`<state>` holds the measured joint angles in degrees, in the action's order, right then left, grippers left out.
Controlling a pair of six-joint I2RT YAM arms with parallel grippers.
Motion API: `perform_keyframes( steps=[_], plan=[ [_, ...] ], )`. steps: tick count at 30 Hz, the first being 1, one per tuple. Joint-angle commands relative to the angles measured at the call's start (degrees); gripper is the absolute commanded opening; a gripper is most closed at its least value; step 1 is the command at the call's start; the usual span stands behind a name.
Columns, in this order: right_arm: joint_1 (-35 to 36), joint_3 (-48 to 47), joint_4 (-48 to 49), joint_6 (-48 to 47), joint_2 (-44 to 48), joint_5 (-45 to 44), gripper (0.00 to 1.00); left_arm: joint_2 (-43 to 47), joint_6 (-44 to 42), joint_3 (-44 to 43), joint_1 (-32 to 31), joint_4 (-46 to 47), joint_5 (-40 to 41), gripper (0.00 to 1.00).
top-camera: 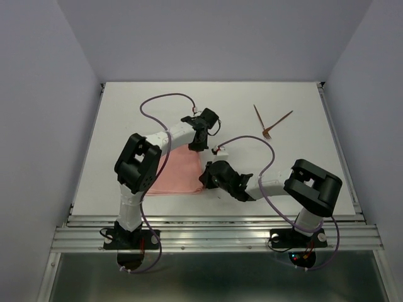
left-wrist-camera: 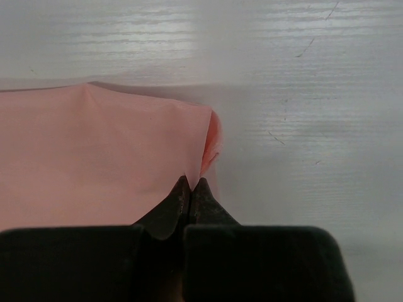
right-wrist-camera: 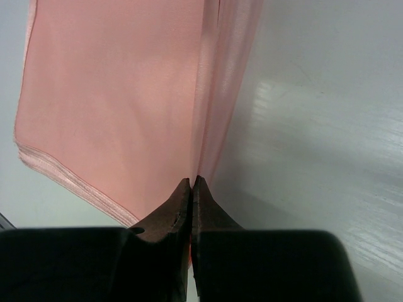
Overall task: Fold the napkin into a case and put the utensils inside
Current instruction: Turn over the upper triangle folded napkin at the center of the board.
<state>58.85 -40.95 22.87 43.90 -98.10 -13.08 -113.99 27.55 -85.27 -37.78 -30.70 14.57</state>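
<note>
Napkin [top-camera: 179, 173] lies left of centre on the counter [top-camera: 302, 163]. It is already doubled: the right wrist view shows stacked hems along one side. Both jaws are pinched tight on its right-hand edge, left jaws on the far corner at 12 o'clock, right jaws on the near end at 6 o'clock. The gripped edge runs 12-to-6 between them, and the rest of the cloth spreads toward 9 o'clock.

My read: the next step is letting go of this edge, left arm first, then right. Neither arm is nearer, each owns one end. Cloth puckers at the left pinch, so a skewed crease is the risk.

Utensils [top-camera: 280, 123] lie in a V at about 1 o'clock from the napkin, well apart from it, right arm closer. No brand, label or writing readable.
</note>
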Motion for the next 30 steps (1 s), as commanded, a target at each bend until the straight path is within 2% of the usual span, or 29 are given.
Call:
perform_keyframes(
  steps=[1, 3, 6, 7, 9, 10, 14, 30],
  plan=[
    [2.94, 3.68, -5.12, -0.3, 0.9, 8.16, 0.01, 0.27, -0.48, -5.78, 2.01, 14.44, 7.94, 0.0],
    [2.94, 3.77, -4.86, -0.39, 0.72, 8.16, 0.01, 0.18, -0.39, -5.69, 1.92, 14.53, 7.14, 0.01],
    [2.94, 3.77, -4.94, -0.48, 0.55, 8.16, 0.01, 0.35, -0.3, -5.52, 1.83, 14.61, 6.35, 0.12],
    [2.94, 3.86, -4.94, -0.57, 0.55, 8.07, 0.01, 0.44, -0.39, -5.52, 1.75, 14.79, 6.18, 0.21],
    [2.94, 3.86, -4.86, -0.66, 0.46, 8.07, 0.01, 0.7, -0.57, -5.34, 1.74, 14.88, 6.0, 0.3],
    [2.94, 3.77, -4.86, -0.74, 0.37, 8.07, 0.01, 0.88, -0.66, -5.34, 1.74, 14.96, 5.91, 0.38],
    [2.94, 3.95, -4.86, -0.57, 0.37, 7.9, 0.01, 1.58, -0.92, -5.08, 1.74, 15.4, 5.65, 0.52],
    [-1.01, 10.8, -4.68, -0.75, 4.5, 5.79, 0.01, 6.68, -1.27, -5.6, 2.36, 13.65, 7.32, 0.55]
  ],
)
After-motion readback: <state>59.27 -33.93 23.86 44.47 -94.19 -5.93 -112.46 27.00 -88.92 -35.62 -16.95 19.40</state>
